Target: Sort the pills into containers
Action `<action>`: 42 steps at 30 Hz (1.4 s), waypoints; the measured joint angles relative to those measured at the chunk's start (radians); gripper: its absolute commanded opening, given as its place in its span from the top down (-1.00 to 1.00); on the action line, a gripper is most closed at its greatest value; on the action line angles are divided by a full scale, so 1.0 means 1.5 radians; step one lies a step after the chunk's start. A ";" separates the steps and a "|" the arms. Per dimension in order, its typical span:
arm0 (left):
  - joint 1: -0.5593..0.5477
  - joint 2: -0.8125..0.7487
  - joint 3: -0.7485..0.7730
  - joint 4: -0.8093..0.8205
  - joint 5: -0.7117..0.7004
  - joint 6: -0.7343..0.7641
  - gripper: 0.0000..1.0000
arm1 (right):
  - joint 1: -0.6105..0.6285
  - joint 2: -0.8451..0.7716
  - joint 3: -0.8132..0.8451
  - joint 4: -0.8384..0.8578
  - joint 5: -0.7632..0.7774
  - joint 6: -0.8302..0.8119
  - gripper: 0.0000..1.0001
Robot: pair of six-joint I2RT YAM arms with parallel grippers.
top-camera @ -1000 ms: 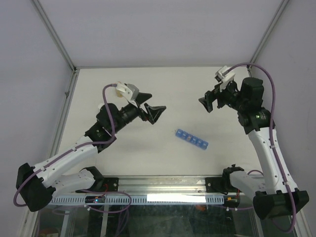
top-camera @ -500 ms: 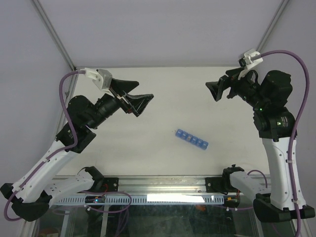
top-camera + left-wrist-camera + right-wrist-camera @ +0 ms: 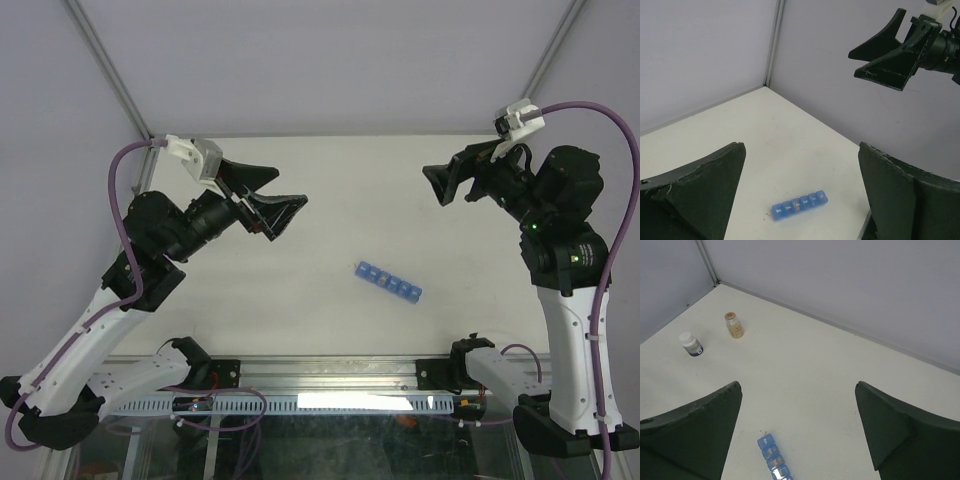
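I read no text, number or brand in any view. Any marking on the amber bottle [image 3: 733,325] and white-capped bottle [image 3: 691,344] beyond my right fingers [image 3: 690,435] is too small.

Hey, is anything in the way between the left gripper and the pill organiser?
Nothing visible. The left gripper hangs open above the table, and its wrist view shows only bare surface down to the organiser.
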 measured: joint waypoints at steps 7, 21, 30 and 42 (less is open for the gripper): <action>0.000 -0.023 0.000 -0.019 0.001 -0.003 -0.98 | 0.000 0.000 0.001 -0.005 -0.009 0.003 -0.98; 0.000 -0.036 0.000 -0.025 0.011 -0.009 -0.98 | -0.010 -0.002 0.010 -0.014 -0.017 0.010 -0.98; 0.000 -0.035 0.000 -0.035 0.023 -0.009 -0.98 | -0.019 0.002 0.010 -0.018 -0.045 0.011 -0.99; 0.000 -0.011 0.000 -0.034 0.024 -0.008 -0.98 | -0.019 0.013 0.012 -0.033 -0.046 0.013 -0.98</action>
